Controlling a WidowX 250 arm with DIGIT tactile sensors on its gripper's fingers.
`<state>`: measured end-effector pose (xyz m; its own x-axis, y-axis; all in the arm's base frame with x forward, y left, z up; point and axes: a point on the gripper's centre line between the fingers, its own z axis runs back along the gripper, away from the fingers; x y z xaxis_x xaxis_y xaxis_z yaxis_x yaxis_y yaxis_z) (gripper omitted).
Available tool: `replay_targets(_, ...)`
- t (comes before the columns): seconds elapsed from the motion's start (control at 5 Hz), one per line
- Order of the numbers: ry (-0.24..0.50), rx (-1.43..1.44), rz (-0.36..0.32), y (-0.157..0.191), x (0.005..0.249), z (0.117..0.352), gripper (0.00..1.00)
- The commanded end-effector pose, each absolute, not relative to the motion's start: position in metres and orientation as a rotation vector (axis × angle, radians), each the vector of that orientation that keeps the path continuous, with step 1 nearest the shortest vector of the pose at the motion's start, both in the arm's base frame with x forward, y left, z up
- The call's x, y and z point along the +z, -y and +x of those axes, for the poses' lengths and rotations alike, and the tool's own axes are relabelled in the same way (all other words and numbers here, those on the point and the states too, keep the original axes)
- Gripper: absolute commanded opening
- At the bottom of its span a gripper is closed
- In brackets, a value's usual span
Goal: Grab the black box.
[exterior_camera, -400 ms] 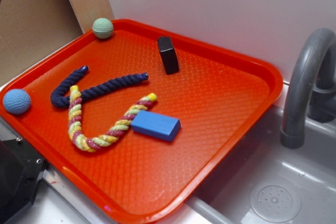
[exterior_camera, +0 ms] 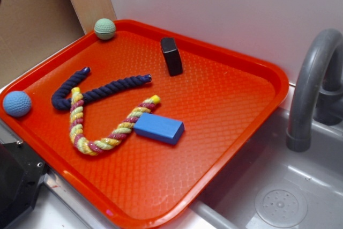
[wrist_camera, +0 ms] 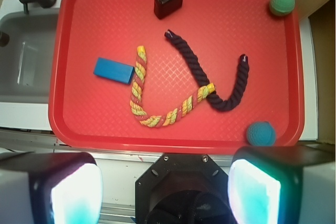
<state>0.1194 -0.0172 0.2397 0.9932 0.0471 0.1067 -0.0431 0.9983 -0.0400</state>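
Red textured tray (exterior_camera: 225,105) fills the scene beside a grey sink (exterior_camera: 278,197). On it, the black box (exterior_camera: 171,56) stands on edge near the far rim, untouched. Closer lie a navy rope (exterior_camera: 99,92), a striped rope (exterior_camera: 107,127) and a blue block (exterior_camera: 158,127); two balls sit at corners. High above the tray, the jaws stand wide open and empty (wrist_camera: 165,187).

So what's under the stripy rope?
The stripy rope lies on the red tray. One end crosses over the dark blue rope, and its other end touches the blue block. The bit of blue rope beneath is hidden.
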Motion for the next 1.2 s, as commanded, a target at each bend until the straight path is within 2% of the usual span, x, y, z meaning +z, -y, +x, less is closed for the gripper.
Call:
replay_targets(0.0,0.197,0.4,-0.1,0.002,0.211,0.217,1.0)
replay_targets(0.2,0.236,0.548,-0.125,-0.008,0.196,0.241,1.0)
replay_targets(0.4,0.264,0.673,-0.149,-0.026,0.165,0.27,1.0)
replay_targets(0.8,0.236,0.762,-0.184,-0.026,0.106,0.317,1.0)
replay_targets(1.0,0.173,0.756,-0.165,-0.012,0.076,0.336,1.0)
